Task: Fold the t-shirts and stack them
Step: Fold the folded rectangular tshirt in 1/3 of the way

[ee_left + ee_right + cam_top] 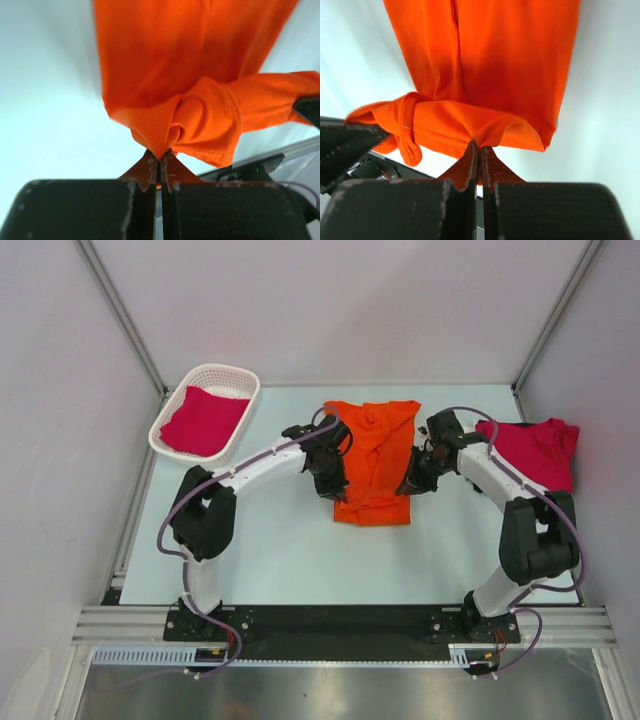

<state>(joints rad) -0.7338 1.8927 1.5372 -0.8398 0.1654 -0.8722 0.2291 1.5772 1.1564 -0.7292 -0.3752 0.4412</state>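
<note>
A bright orange t-shirt (375,455) lies partly folded in the middle of the table, bunched along both sides. My left gripper (335,486) is shut on its left edge; the wrist view shows the orange cloth (175,100) pinched at the gripper's tip (160,155). My right gripper (411,484) is shut on the shirt's right edge, with the cloth (485,75) drawn into a fold at its tip (480,146). One crimson t-shirt (540,450) lies crumpled at the right of the table. Another crimson t-shirt (203,421) lies in the basket.
A white plastic lattice basket (228,377) stands at the table's back left corner. Metal frame posts and pale walls close in the table on three sides. The arm bases sit on a black rail at the near edge (340,622).
</note>
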